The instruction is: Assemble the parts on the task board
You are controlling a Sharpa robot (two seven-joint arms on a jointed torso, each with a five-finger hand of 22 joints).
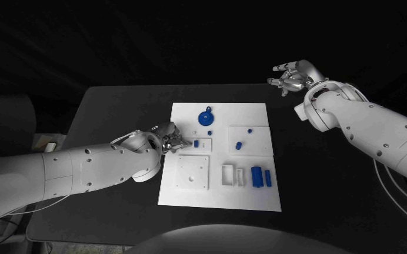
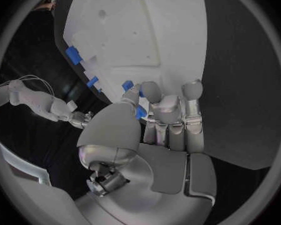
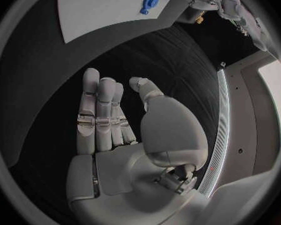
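Seating the small blue part [image 1: 197,144] looks like the step in hand: the left hand [image 1: 166,137] sits at the left edge of the task board [image 1: 254,198], its fingertips [image 2: 148,91] closed beside that part, which lies on the board just right of them. In the left wrist view a blue piece [image 2: 140,112] shows between thumb and fingers, but the small part stands free beside the thumb, not pinched.

To do this well, the hand should keep the part square to its seat and press straight down, not sideways, since the board could slide on the black table [image 1: 119,107].

The right hand [image 1: 293,76] hovers beyond the board's far right corner, fingers spread, holding nothing.

Other pieces wait: a blue disc [image 1: 205,117] at the far side and upright blue bars [image 1: 257,177] near the front right.
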